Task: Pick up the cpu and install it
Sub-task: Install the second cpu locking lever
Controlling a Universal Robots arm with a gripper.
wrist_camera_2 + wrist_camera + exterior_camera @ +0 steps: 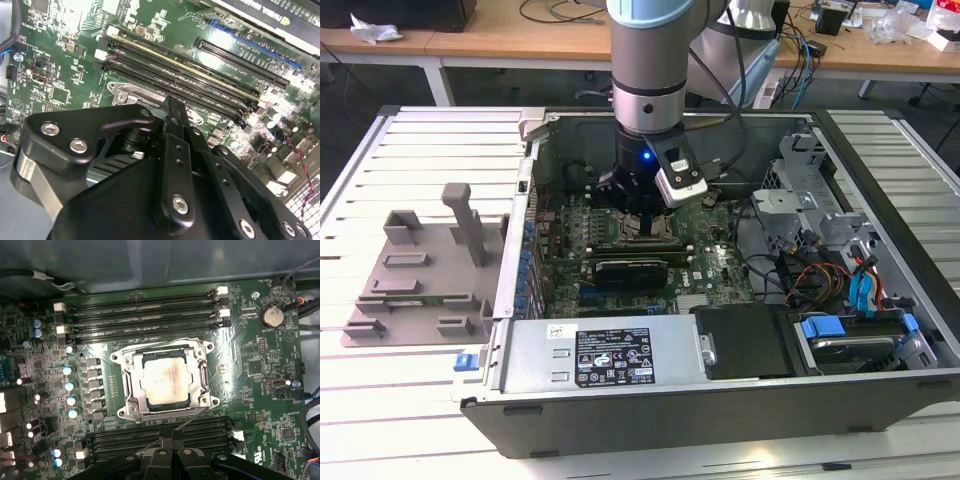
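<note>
Black tool point(167, 452) hangs over the green motherboard point(260, 365), fingers drawn together on nothing; the silvery-grey square cpu point(165, 381) sits inside its socket frame point(131, 390). White slatted bench point(410, 400) carries the open computer case point(720, 400).

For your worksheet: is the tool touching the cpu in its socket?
Apart. In the first wrist view the cpu lies in the socket frame, with memory slots between it and the tool.

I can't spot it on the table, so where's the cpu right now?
In the first wrist view the cpu lies inside the metal socket frame on the motherboard, between two banks of memory slots.
</note>
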